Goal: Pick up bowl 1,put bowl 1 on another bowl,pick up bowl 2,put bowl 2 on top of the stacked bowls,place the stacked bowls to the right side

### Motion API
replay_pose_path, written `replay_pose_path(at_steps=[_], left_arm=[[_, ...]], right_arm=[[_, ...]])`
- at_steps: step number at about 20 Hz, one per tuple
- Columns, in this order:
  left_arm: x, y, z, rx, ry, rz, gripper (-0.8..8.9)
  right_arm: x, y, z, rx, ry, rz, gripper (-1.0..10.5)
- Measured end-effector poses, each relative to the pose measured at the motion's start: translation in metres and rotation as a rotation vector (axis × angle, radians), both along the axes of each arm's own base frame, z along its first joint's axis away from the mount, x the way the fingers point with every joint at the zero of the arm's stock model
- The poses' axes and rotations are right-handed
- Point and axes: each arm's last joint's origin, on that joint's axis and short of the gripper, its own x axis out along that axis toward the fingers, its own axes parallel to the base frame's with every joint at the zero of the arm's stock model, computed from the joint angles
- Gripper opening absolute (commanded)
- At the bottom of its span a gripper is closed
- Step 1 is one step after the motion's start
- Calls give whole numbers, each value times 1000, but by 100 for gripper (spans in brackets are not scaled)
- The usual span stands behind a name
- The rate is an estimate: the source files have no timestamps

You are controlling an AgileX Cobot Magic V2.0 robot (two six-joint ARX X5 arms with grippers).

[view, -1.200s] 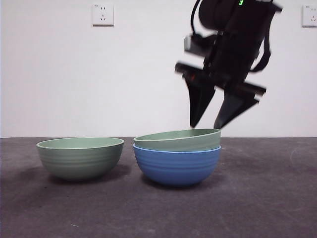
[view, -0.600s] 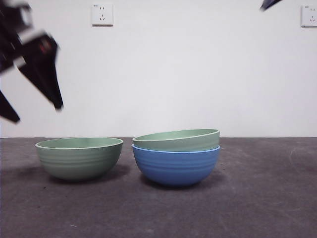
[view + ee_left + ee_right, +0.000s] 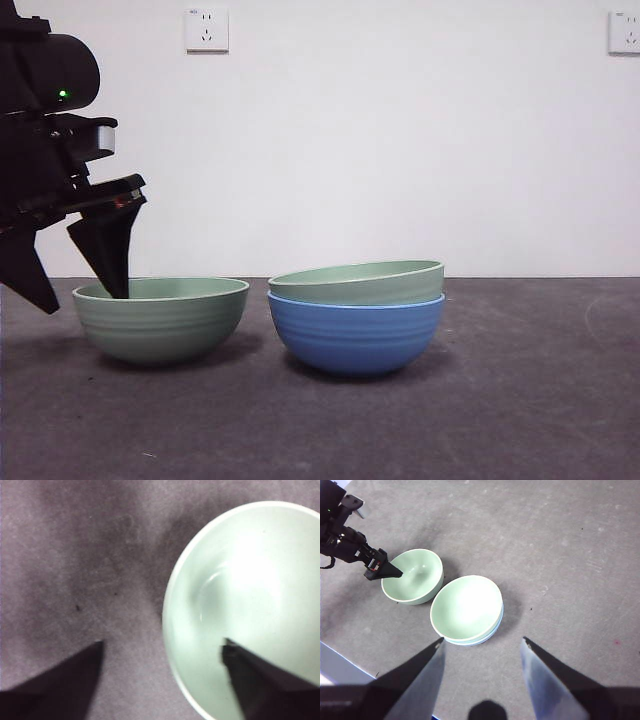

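A pale green bowl 1 [image 3: 356,283] sits nested, slightly tilted, in the blue bowl [image 3: 356,335] at the table's middle. To their left stands the other green bowl, bowl 2 [image 3: 160,318], alone. My left gripper [image 3: 72,292] is open at its left rim, one jaw inside the bowl and one outside. The left wrist view shows that rim [image 3: 167,605] between the jaws of the left gripper [image 3: 161,647]. My right gripper [image 3: 482,641] is open and empty, high above the table, looking down on bowl 2 [image 3: 415,577] and the nested pair [image 3: 465,607].
The dark grey table [image 3: 520,400] stretches bare to the right of the blue bowl. A white wall with two sockets [image 3: 206,30] stands behind. The table's edge [image 3: 345,660] shows near the left arm's side in the right wrist view.
The right arm rose from above the nested bowls and left the front view. The left arm came in from the left and dropped its open jaws over the lone green bowl's rim.
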Motion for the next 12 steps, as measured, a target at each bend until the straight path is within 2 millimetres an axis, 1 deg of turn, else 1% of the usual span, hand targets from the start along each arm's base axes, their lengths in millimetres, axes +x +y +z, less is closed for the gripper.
replay_pose_path(at_steps=[1,2,4,12], left_arm=[[0,0,0,-4,1,2,60],[0,0,0,-8,2,1,47],[0,-1,0,-25,6,-3,-12],[0,-4,1,-48,3,30,-8]], right_arm=[[0,0,0,-1,2,0,252],[0,0,0,-2,3,0,252],[-1,0,-1,-6,11,0,252],[0,0,-3,-18,33,0,252]])
